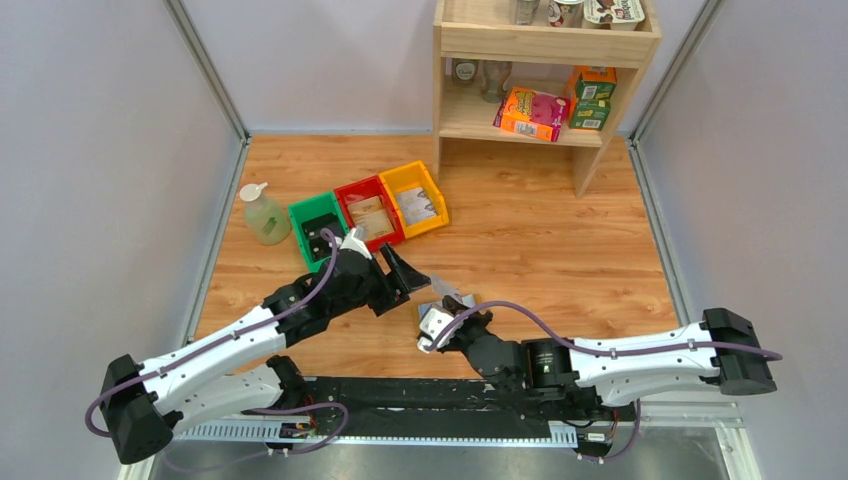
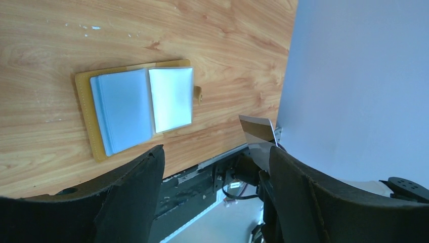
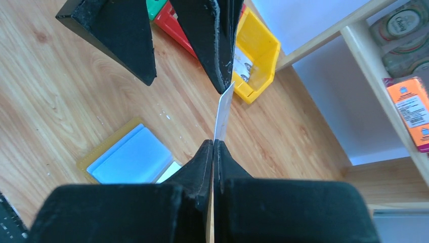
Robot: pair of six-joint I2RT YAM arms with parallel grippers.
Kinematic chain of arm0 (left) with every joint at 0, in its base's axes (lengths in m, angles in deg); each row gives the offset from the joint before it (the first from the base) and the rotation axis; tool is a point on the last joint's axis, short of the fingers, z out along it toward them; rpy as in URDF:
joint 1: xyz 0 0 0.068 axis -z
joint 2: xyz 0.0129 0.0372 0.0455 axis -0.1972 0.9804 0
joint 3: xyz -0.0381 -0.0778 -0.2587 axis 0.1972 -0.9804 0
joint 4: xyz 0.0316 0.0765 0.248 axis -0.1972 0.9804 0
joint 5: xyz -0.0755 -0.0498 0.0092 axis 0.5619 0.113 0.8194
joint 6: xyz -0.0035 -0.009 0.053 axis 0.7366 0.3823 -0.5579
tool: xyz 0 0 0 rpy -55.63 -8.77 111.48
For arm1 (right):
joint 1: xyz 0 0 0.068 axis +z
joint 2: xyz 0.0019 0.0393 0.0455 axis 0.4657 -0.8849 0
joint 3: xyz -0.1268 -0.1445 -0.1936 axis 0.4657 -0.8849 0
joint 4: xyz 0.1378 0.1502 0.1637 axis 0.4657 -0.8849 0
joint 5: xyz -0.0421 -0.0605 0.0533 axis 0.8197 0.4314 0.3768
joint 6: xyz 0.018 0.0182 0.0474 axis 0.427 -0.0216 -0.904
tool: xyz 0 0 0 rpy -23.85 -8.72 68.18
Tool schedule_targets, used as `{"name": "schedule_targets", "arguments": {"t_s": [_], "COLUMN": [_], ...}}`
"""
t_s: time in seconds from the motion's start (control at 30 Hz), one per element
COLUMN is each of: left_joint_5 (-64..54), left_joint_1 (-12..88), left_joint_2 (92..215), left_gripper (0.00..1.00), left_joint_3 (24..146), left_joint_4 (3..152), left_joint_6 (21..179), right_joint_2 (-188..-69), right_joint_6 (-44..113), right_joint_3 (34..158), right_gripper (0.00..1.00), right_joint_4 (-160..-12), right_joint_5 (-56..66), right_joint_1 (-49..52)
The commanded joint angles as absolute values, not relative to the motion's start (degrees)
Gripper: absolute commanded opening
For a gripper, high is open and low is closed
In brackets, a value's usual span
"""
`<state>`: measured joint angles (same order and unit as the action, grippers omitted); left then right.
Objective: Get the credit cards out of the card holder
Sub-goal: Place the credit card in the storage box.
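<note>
A: What does the left gripper [image 2: 216, 152] do?
B: Its fingers are spread wide, with nothing in them.
A: Where is the card holder [image 2: 136, 109]?
B: It lies open and flat on the wooden table [image 2: 227, 40], near both grippers.
A: And the right gripper [image 3: 213, 147]?
B: It is pressed tight on one credit card [image 3: 222, 111], whose top reaches a left finger.

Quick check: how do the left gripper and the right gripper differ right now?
The left gripper stands wide open and empty; the right gripper is shut on a credit card, seen edge-on from its wrist camera. The left gripper sits nearer the coloured bins than the right gripper does. Both hover close to the card holder, which lies open on the wood.
</note>
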<state>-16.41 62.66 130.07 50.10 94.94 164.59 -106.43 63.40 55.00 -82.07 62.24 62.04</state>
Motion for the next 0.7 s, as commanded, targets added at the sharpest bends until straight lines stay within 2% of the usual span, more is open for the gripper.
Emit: {"name": "schedule_targets", "arguments": {"t_s": [0.0,0.37,0.67], "left_joint_5": [-15.03,-18.80,-14.95], "left_joint_1": [62.52,62.53,62.61], "left_joint_2": [128.23,120.76,125.85], "left_gripper": [0.82,0.82,0.81], "left_joint_3": [51.17,49.14,49.75], "left_joint_4": [91.44,94.68,89.94], "left_joint_6": [168.33,170.80,171.60], "right_joint_2": [-108.33,-109.83,-110.35], "right_joint_6": [67.85,64.70,66.80], "right_joint_3": [56.93,55.35,55.26], "right_gripper": [0.00,0.00,0.00], "right_joint_4": [-74.18,-70.57,-68.11], "right_joint_5": [66.73,72.18,68.75], "right_joint_1": [63.12,61.98,61.98]}}
